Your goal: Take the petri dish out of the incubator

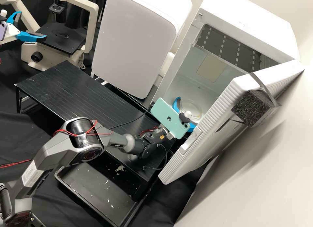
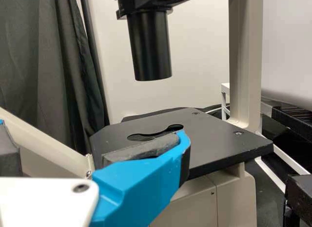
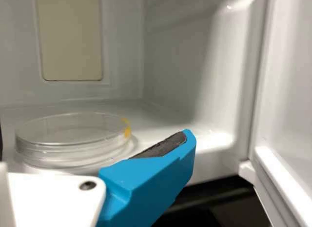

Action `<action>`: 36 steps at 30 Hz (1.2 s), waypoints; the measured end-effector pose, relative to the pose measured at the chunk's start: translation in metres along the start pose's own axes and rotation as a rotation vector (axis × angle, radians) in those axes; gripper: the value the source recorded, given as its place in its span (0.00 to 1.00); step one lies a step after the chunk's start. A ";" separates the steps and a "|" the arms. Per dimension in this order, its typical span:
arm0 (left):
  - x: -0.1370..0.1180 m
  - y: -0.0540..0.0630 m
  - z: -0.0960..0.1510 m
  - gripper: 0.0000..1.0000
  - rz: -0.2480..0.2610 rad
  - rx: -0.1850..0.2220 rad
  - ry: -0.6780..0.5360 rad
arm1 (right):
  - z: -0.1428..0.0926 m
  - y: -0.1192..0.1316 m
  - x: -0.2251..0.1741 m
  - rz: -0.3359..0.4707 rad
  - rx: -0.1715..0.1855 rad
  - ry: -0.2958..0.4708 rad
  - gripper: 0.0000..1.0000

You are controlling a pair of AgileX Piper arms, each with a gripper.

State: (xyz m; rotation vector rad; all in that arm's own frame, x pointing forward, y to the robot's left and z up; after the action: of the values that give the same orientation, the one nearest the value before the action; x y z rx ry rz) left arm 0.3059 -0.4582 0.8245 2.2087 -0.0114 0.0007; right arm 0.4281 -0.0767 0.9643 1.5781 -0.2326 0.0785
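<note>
The clear round petri dish (image 1: 193,107) lies on the floor of the white incubator (image 1: 244,12). At the incubator's opening, my right gripper (image 1: 187,111) stands open, one finger on each side of the dish's near part. The right wrist view shows the petri dish (image 3: 73,132) with a yellow mark on its rim, and my right gripper (image 3: 95,139) spread wide; whether a finger touches the dish I cannot tell. At the upper left, beside the microscope, my left gripper (image 1: 32,25) is open and holds nothing. In the left wrist view, my left gripper (image 2: 95,145) points towards the microscope stage (image 2: 219,141).
The incubator door (image 1: 208,122) stands swung out close to the right arm. A black slatted rack (image 1: 75,93) lies under that arm, with a black tray (image 1: 97,191) below. A white rounded appliance (image 1: 133,41) stands left of the incubator, and the microscope (image 1: 91,28) farther left.
</note>
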 end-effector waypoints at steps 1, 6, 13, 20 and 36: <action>0.000 0.000 0.000 1.00 0.000 0.000 0.000 | 0.000 0.000 0.000 -0.007 -0.007 0.004 1.00; 0.000 0.000 0.000 1.00 0.000 0.000 0.000 | 0.000 0.005 0.001 -0.003 -0.023 0.011 1.00; 0.000 0.000 0.000 1.00 0.000 0.000 0.000 | 0.000 0.004 0.001 -0.008 -0.024 0.006 1.00; 0.000 0.000 0.000 1.00 0.000 0.000 0.000 | 0.000 0.005 0.002 -0.035 -0.053 0.025 0.00; 0.000 0.000 0.000 1.00 0.000 0.000 0.000 | 0.000 0.006 0.002 -0.052 -0.050 0.034 0.00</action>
State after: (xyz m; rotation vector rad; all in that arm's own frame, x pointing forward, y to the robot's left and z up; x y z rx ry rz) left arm 0.3059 -0.4582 0.8245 2.2087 -0.0114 0.0007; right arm 0.4284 -0.0770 0.9707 1.5314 -0.1652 0.0584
